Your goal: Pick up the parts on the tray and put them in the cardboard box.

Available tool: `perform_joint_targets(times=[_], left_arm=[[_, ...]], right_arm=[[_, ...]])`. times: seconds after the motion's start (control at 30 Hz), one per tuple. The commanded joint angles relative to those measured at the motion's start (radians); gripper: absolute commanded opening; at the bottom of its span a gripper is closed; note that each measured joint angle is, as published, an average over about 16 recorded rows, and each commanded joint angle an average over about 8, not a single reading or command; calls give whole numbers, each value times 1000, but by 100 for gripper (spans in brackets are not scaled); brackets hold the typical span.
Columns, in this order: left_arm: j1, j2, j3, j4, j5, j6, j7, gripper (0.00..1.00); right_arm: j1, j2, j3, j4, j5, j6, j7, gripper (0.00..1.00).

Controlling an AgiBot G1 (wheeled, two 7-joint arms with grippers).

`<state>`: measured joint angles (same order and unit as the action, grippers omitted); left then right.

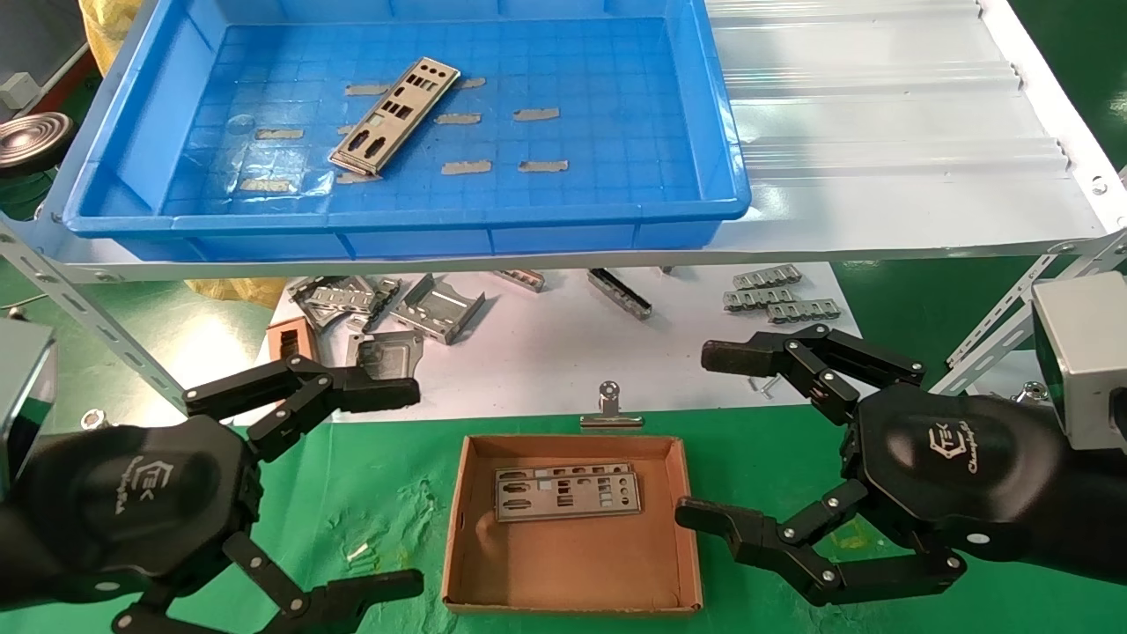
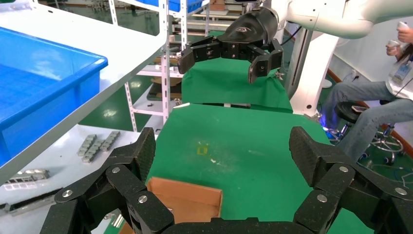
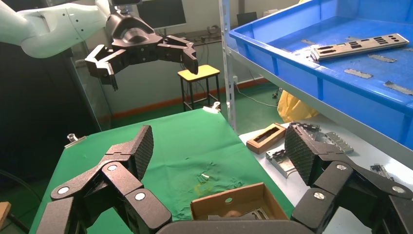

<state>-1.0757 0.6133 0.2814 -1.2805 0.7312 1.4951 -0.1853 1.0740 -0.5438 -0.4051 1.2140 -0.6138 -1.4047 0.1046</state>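
Parts are split between two places. One part (image 1: 395, 114), a silver plate with punched cutouts, lies slanted on the grid floor of the blue tray (image 1: 123, 167), toward its 9 o'clock half, among grey tape strips (image 1: 536, 114). The tray sits on a white shelf (image 1: 880, 132) at 12 o'clock in the head view. More plates (image 1: 568, 493) lie flat in the cardboard box (image 1: 678, 519), overlapped and pushed toward its far wall; how many are stacked there is unclear. The box rests on the green counter (image 1: 379, 493) at 6 o'clock, between the two arms.

The left end effector (image 1: 387, 480) hangs at 8 o'clock of the box, above the green counter, its fingers (image 1: 374, 392) spread wide and holding nothing. The right end effector (image 1: 718, 436) hangs at 3 o'clock of the box, fingers (image 1: 735, 354) likewise spread wide and empty, the nearer fingertip just beside the box's wall.

Behind the box, at its 12 o'clock, a metal binder clip (image 1: 609, 409) lies at the edge of a white sheet (image 1: 546, 352). On that sheet, under the shelf, are bent grey brackets (image 1: 436, 308), small ridged strips (image 1: 775, 295) and a small narrow brown box (image 1: 287, 339).
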Motion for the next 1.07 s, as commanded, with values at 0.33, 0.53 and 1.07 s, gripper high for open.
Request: perform_joint_targets(times=[0.33, 0.53, 1.07], left_arm=[[0, 0, 0, 0, 0, 0, 0, 100], [0, 0, 0, 0, 0, 0, 0, 100], [0, 0, 0, 0, 0, 0, 0, 100]], right_arm=[[0, 0, 0, 0, 0, 0, 0, 100], [0, 0, 0, 0, 0, 0, 0, 100], [0, 0, 0, 0, 0, 0, 0, 100]])
